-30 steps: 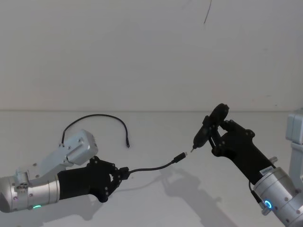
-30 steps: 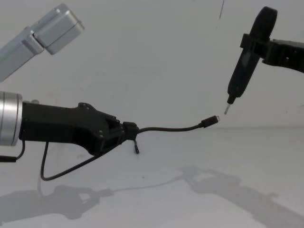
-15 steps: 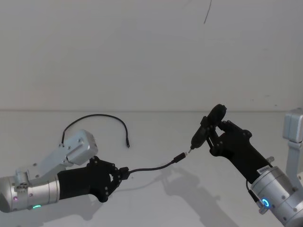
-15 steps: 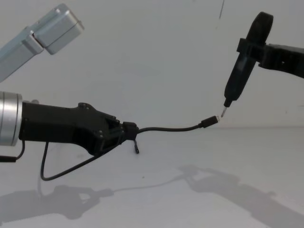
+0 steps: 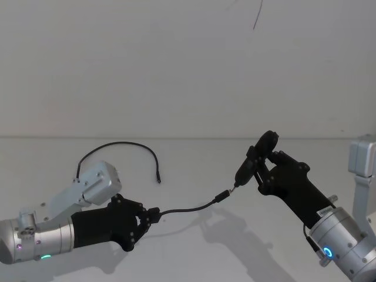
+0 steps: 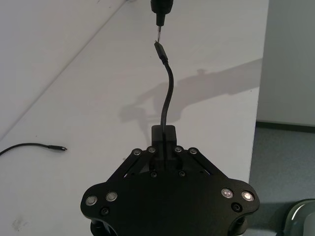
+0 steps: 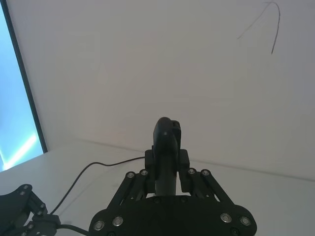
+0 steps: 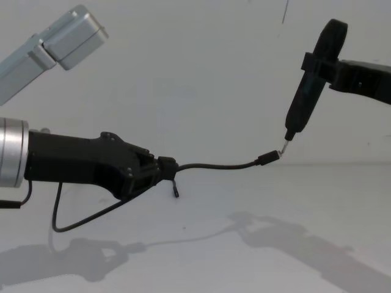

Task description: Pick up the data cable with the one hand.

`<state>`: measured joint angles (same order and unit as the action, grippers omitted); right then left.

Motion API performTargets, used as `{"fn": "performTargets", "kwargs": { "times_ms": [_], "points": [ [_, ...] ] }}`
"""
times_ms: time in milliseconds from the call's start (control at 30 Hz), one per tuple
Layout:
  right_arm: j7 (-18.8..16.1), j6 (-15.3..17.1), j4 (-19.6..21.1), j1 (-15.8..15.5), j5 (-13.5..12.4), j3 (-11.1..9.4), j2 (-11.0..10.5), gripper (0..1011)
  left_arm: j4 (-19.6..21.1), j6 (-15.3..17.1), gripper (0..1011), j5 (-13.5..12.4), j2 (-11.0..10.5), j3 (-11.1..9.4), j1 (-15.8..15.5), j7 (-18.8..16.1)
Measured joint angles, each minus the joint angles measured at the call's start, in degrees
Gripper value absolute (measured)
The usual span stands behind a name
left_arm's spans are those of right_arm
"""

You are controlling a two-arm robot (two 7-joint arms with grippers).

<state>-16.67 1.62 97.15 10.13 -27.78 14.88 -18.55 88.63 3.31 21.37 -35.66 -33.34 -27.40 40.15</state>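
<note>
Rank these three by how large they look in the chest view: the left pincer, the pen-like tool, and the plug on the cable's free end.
1. The left pincer, with its black body; it sits nearest the camera, which inflates it.
2. The pen-like tool held in the right pincer.
3. The plug on the cable, clearly smallest.

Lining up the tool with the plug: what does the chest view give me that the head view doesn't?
Chest view: the data cable held off the table, plug level beside the pen-like tool tip. Head view: the cable's far end lying on the table, plus both arms' glowing rings. Both: the left gripper shut on the cable, the right gripper shut on the tool.
</note>
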Motion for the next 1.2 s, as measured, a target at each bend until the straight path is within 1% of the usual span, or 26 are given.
{"fn": "performTargets", "kwargs": {
  "times_ms": [1200],
  "points": [
    [0.0,0.4,-0.2,0.1,-0.4,0.6,-0.4,263,0.0,0.0,32,0.0,0.0,0.0,0.0,0.0]
  ]
}}
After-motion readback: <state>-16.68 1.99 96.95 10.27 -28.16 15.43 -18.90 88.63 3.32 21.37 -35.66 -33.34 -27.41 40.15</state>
